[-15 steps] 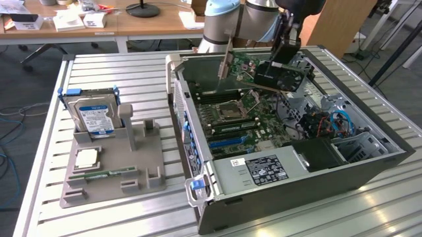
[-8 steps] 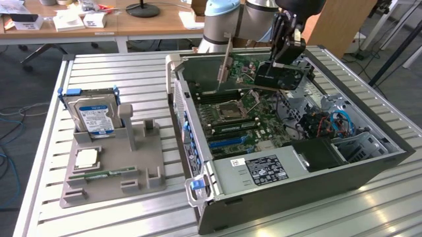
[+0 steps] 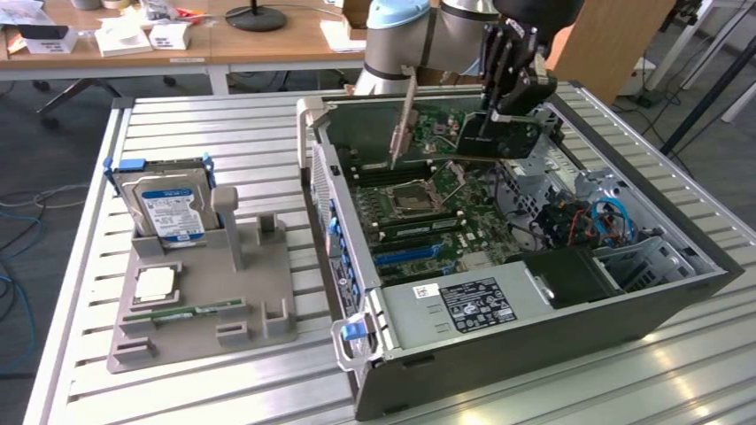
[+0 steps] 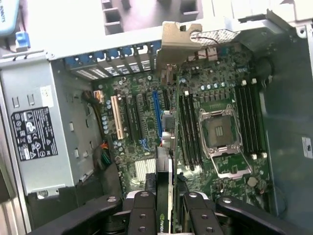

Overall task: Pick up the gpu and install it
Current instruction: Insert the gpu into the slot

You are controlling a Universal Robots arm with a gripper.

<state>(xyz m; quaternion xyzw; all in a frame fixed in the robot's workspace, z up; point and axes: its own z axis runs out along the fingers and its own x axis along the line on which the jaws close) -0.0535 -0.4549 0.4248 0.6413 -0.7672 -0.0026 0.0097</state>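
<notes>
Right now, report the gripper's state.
Gripper: jaws closed on the graphics card, held above the motherboard inside the open computer case.

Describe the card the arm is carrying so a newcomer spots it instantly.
Find the open computer case; the gripper hangs over its green board. Clamped in it is the graphics card: a flat black slab, the only part held in the air.
</notes>
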